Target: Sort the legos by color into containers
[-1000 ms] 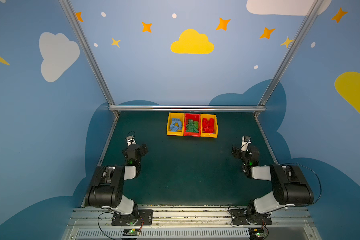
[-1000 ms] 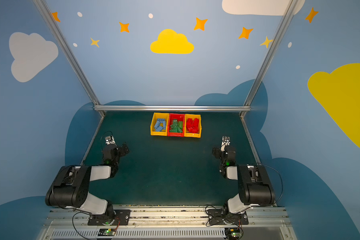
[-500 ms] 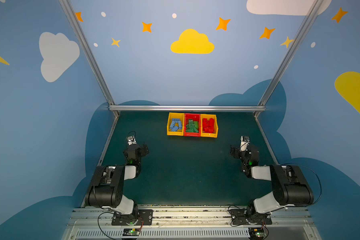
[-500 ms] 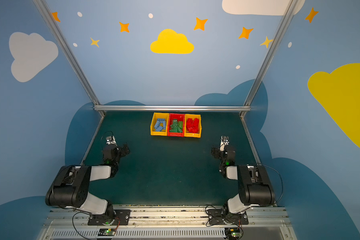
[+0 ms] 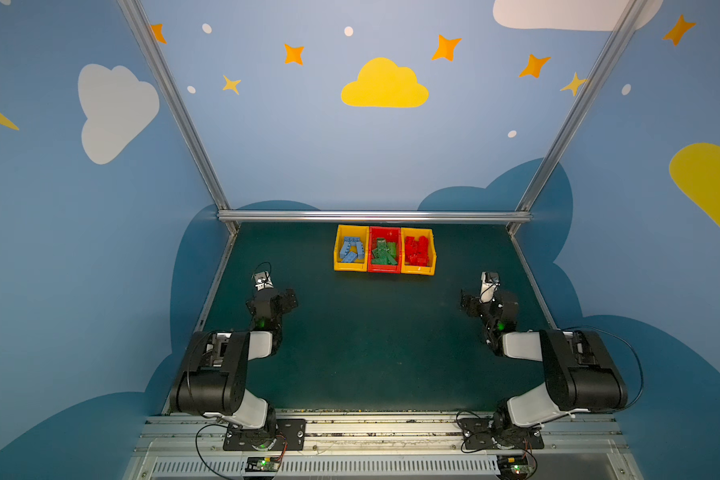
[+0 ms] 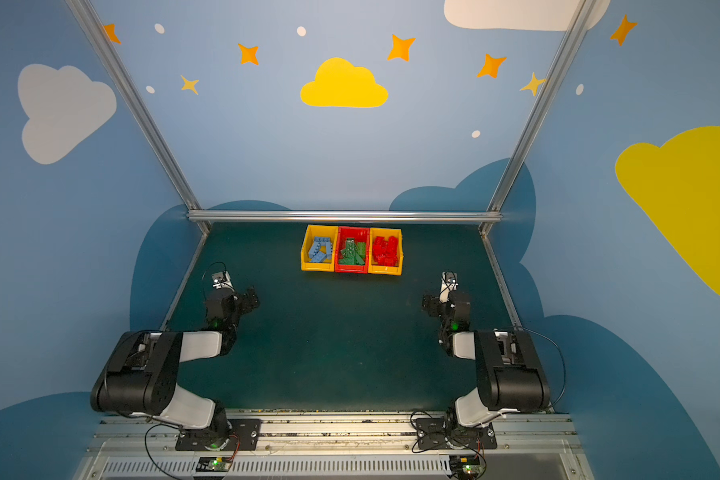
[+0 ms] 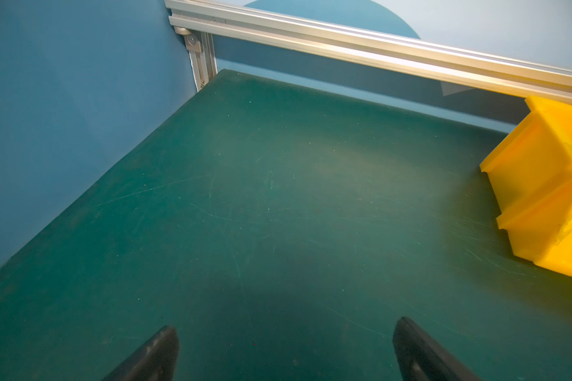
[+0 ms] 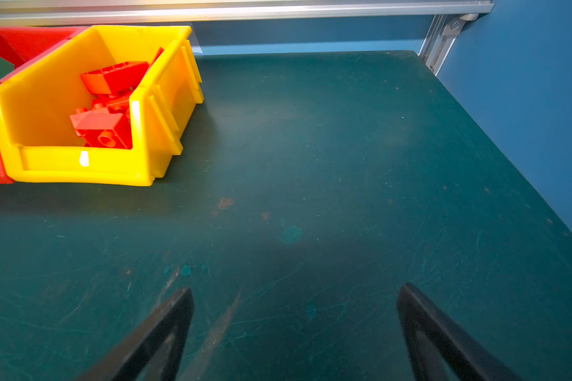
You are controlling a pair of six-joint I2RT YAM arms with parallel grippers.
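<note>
Three little bins are sitting in a row at the back of the green table point(image 5: 371, 353), just in front of the silver rail point(image 5: 371, 216). They are touching side to side. The left yellow bin point(image 5: 350, 266) is holding the blue legos point(image 5: 352, 250). The red bin point(image 5: 384, 269) in the middle is holding the green legos point(image 5: 384, 252). The right yellow bin point(image 5: 417, 270) is holding the red legos point(image 5: 416, 250). The legos are lying in jumbled piles.

The left gripper point(image 7: 284, 326) is hanging close over the table on the left side, well apart from the bins. Its two black fingers point(image 7: 152, 356) are standing wide apart and are gripping nothing. The right gripper point(image 8: 294, 290) is doing the same on the right side.

In the left wrist view, the yellow bin's tall side wall is hiding most of the blue legos, and only a tiny bit is peeking out. In the right wrist view, the bin's wall is covering part of the red pile. Blue walls point(image 5: 287, 145) with painted clouds point(image 5: 384, 85) and stars point(image 5: 294, 54) are standing around the table.
</note>
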